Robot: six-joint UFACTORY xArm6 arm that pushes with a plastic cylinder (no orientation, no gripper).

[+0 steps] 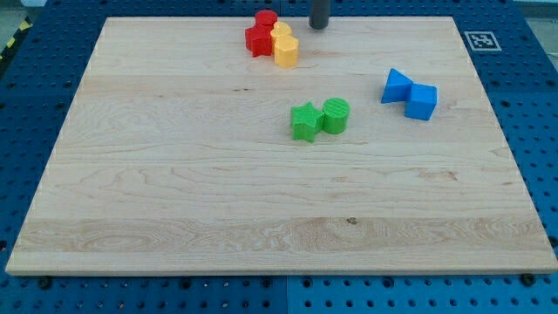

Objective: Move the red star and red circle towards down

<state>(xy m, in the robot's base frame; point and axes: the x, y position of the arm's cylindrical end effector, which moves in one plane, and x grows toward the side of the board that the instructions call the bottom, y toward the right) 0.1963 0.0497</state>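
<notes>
My tip (319,26) rests on the desk (174,192) near the view's top edge, just right of the centre line. I carry no jaws at all, only this straight dark rod, so I am grasping nothing.

The red circle (266,19) stands to the view's left of my tip, near it but apart, close to the desk's top edge. The red star (258,40) sits just below the circle and touches it. Pressed against the right side of the two red blocks are two yellow blocks: one yellow block (281,32) above, whose shape I cannot make out, and a yellow hexagon-like block (286,52) below it. The four form one tight cluster, with the upper yellow block lying between the red circle and my tip.

Well below that cluster, near the desk's middle, a green star (304,121) and a green cylinder (336,115) touch side by side, star on the view's left. Toward the view's right, a blue triangle-like block (397,86) and a blue cube (422,101) sit touching each other. The desk is pale wood on a blue perforated base (523,52).
</notes>
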